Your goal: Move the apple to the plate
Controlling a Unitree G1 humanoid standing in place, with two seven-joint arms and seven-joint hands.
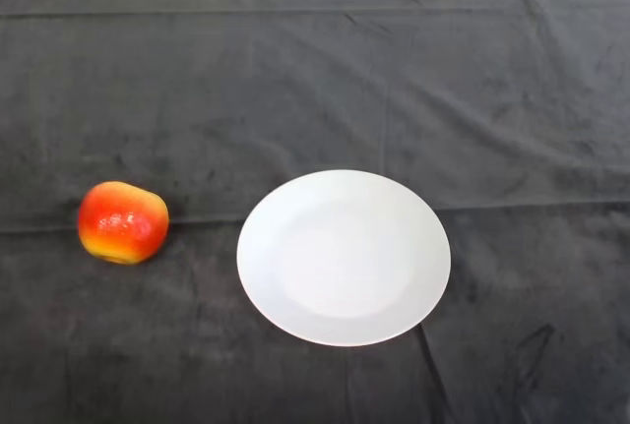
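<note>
Apple on the cloth, left of the plate, not yet moved

The apple (123,222) sits on the dark cloth (315,80) at the left side of the table, roughly level with the upper half of the plate. It is red over most of its skin, shading to yellow along its lower edge, with small bright glints on the side facing the camera. It rests directly on the cloth and touches nothing else. No stem can be made out from this angle.

The plate (344,258) lies to the right of the apple, near the middle of the view and a little below centre. It is round, plain white, with a broad flat rim around a shallow centre. Nothing lies on it. A strip of bare cloth separates plate and apple; the two are near each other but clearly apart.

The cloth covers the whole table surface in view. It shows several creases: one fold line running across behind the apple and the plate, another across the far part of the table, and shorter wrinkles at the far edge and at the lower right. A pale band shows beyond the far edge of the cloth.

No part of the robot appears, so the state of its fingers cannot be told
</note>
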